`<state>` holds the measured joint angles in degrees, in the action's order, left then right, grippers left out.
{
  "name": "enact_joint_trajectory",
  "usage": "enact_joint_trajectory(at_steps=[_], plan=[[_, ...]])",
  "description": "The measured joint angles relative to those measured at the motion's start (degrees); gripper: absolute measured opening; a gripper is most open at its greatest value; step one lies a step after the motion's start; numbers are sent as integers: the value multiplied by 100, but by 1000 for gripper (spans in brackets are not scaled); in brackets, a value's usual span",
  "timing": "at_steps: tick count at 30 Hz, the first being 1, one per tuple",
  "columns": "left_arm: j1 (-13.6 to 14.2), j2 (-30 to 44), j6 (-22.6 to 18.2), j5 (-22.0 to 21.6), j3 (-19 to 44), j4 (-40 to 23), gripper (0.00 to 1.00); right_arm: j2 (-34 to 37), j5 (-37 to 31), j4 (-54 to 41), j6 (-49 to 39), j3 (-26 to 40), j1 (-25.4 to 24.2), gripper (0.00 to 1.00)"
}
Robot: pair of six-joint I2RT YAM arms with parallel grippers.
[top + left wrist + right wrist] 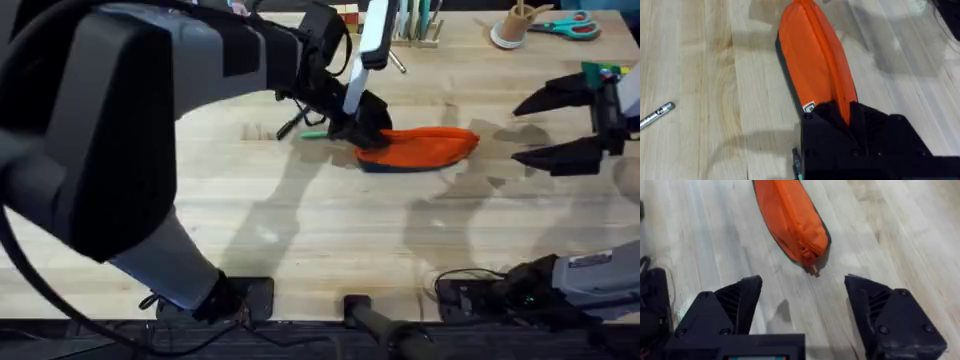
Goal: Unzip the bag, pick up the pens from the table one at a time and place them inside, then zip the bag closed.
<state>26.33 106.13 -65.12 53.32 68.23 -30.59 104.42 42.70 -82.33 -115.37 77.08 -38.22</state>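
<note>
The soft orange fabric pouch with dark base (425,148) lies in the middle of the light wooden table (300,230). The left gripper (368,133) is closed on its left end. The right gripper (545,128) hangs wide open, near its right end.

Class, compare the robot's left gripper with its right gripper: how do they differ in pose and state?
The left gripper is down at one end of the bag, closed on it; the right gripper hangs open, clear of the bag. The left arm reaches across the table; the right stays near its own side. Both have black fingers.
</note>
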Motion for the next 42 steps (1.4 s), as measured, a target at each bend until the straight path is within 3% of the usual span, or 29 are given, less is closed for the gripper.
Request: enact_joint_trajectory(at_steps=[15,32,37,42], plan=[[0,0,0,-2,0,0,44,740,-600,291,6,2,888,996],[0,0,0,0,0,-2,44,1143,-695,414,6,9,1029,991],[0,0,0,0,0,-2,44,1142,-695,418,4,9,1029,912],[0,0,0,0,0,-2,44,1141,-695,420,4,11,1029,698]])
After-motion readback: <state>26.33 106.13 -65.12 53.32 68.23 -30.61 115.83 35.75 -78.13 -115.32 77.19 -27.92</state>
